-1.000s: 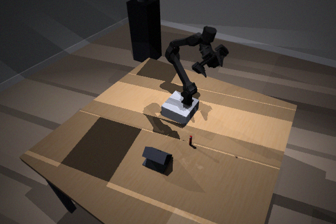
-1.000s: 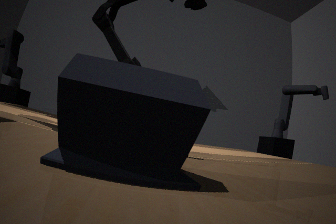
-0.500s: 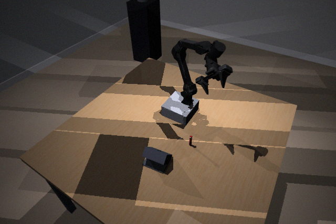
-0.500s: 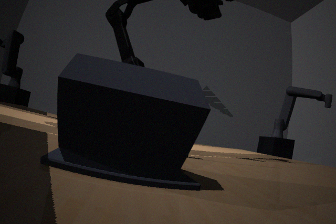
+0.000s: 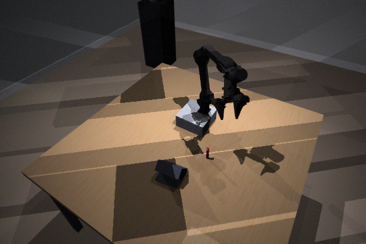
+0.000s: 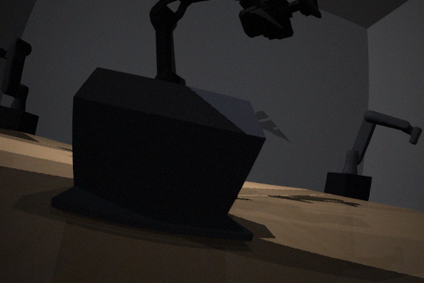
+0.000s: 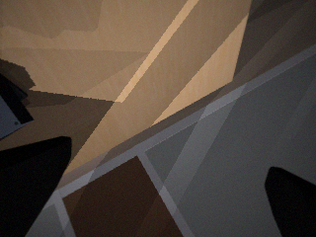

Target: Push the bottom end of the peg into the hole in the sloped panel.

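Observation:
A small red peg (image 5: 207,153) stands upright on the table, between the robot's base and the dark sloped panel; it is not visible in the exterior view or the wrist view. The dark sloped panel (image 5: 171,169) (image 6: 164,156) stands on the table, beyond the peg as seen from the base. The exterior view shows its back; I cannot make out the hole in any view. My gripper (image 5: 229,118) (image 6: 300,22) (image 7: 169,161) is open and empty, its fingers spread wide. It hangs well above the table, off to one side of the peg, with its fingers pointing down in the top view.
A pale box (image 5: 189,127) carries the arm on the wooden table (image 5: 142,129) (image 7: 74,39). A tall black pedestal (image 5: 158,31) with another arm stands behind the table. The exterior view shows another pedestal (image 6: 347,183) with an arm at the right. The table edge crosses the wrist view.

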